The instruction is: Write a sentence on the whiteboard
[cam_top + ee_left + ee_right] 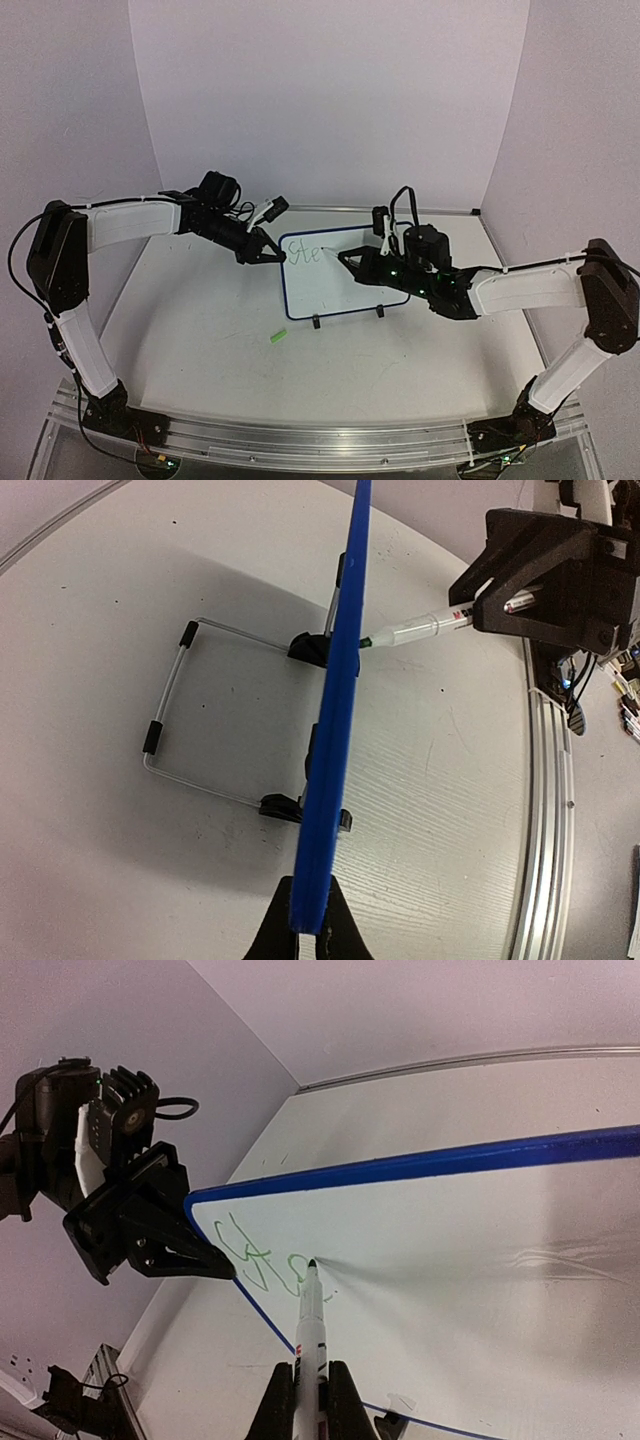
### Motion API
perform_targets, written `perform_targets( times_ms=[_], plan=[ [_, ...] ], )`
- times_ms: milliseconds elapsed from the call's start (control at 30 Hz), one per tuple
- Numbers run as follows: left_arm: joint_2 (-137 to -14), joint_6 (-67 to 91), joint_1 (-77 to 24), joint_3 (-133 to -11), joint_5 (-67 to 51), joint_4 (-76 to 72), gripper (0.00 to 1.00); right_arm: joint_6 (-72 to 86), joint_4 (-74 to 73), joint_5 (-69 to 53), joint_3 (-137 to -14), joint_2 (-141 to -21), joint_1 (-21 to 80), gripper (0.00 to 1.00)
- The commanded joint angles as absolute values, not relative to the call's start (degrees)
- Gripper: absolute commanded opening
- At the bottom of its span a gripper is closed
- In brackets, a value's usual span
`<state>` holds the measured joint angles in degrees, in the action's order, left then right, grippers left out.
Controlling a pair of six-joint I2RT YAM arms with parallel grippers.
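1. Left wrist view: the whiteboard (338, 710) stands edge-on, so only its blue frame shows; the writing face is hidden, and the upper end is cut by the top edge.
2. Same view: the left gripper (310, 932) shows only its fingertips, clamped on the frame at the bottom edge.
3. Right wrist view: the whiteboard's right side runs out of view; the marker (309, 1320) has its rear hidden between the fingers of the right gripper (308, 1390).
4. Top view: the writing (304, 253) is small but reads "Ste".
5. Top view: a small green object (278, 338) on the table (200, 340) is too small to identify.
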<state>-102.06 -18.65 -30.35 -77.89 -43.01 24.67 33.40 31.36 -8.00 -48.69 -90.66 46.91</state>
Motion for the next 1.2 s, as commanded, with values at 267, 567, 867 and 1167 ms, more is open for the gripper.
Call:
perform_targets(
  times_ms=[267, 567, 867, 1167],
  plan=[
    [-101.7, -20.1, -31.4, -79.2, -40.0, 27.1, 0.0, 34.2, 31.8, -6.1, -47.8, -91.8, 46.8, 0.0],
    [-101.6, -20.1, -31.4, -79.2, -39.9, 27.2, 0.0, 35.0, 31.8, -7.4, -45.7, -92.7, 46.8, 0.0],
    [-101.7, -20.1, -31.4, -79.2, -39.9, 27.2, 0.0, 34.4, 32.0, -10.8, -46.9, -90.9, 46.8, 0.0],
    [-101.5, -20.1, -31.4, -79.3, -39.7, 27.3, 0.0, 33.2, 31.6, -10.6, -48.9, -87.6, 46.8, 0.0]
  ],
)
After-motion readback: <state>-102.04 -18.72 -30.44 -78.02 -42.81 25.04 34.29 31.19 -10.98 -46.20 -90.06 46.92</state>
